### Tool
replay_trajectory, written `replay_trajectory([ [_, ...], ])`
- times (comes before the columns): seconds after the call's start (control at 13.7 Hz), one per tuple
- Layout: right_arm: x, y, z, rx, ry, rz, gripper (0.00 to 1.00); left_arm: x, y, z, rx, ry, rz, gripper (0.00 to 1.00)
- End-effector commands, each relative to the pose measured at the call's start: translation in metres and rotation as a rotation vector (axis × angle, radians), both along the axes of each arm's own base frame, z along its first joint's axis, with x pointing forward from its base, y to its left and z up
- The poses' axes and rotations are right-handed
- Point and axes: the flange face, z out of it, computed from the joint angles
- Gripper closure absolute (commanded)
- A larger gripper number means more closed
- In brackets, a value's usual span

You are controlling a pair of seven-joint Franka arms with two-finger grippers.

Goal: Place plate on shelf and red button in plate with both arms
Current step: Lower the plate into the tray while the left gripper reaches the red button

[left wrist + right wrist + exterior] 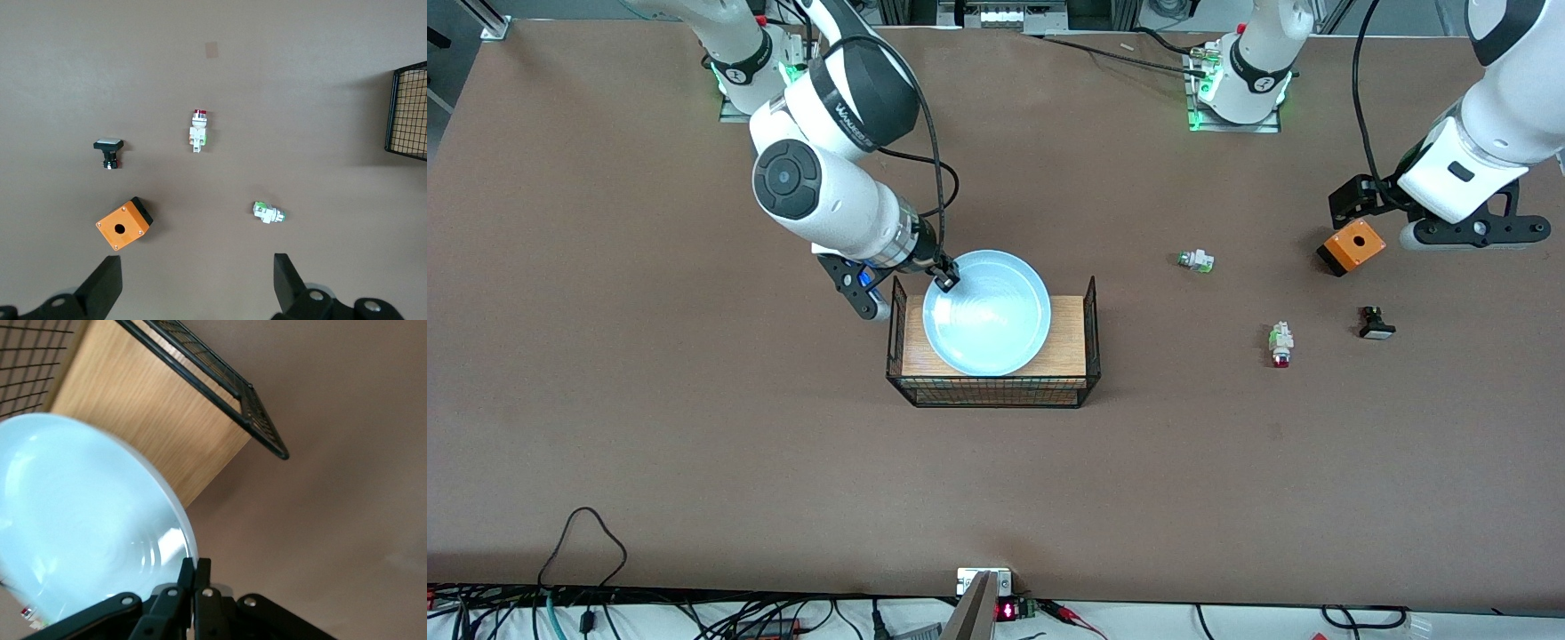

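Observation:
The light blue plate (987,311) is held over the wooden tray inside the black wire basket (993,389). My right gripper (945,279) is shut on the plate's rim at the edge toward the right arm's end; the right wrist view shows the plate (80,513) with the fingers pinched on its rim. The red button (1280,344) lies on the table toward the left arm's end, red cap toward the front camera; it also shows in the left wrist view (198,128). My left gripper (198,283) is open and empty, up over the table near the orange box (1352,246).
A white part with a green tip (1196,261) lies farther from the camera than the red button. A black button with a white cap (1376,324) lies beside the red button, toward the left arm's end. Cables run along the table's near edge.

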Motion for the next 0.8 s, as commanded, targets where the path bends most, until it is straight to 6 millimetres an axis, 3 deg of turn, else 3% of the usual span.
replay_trajectory([
  [0.0, -0.007, 0.0, -0.009, -0.015, 0.014, -0.009, 1.0, 0.002, -0.003, -0.001, 0.017, 0.023, -0.018, 0.0],
  [0.29, -0.002, -0.009, -0.009, -0.012, 0.008, -0.01, 1.0, 0.009, -0.002, -0.035, 0.028, 0.116, -0.014, 0.0],
  [0.37, -0.001, -0.008, -0.011, -0.013, 0.004, -0.007, 1.0, 0.013, 0.001, -0.061, 0.033, 0.174, -0.016, 0.0],
  [0.66, 0.007, -0.008, -0.019, -0.013, -0.04, -0.016, 1.0, 0.036, 0.016, -0.119, 0.038, 0.219, -0.003, 0.0],
  [0.73, 0.008, -0.007, -0.024, -0.015, -0.044, -0.015, 1.0, 0.042, 0.028, -0.136, 0.034, 0.208, 0.011, 0.0],
])
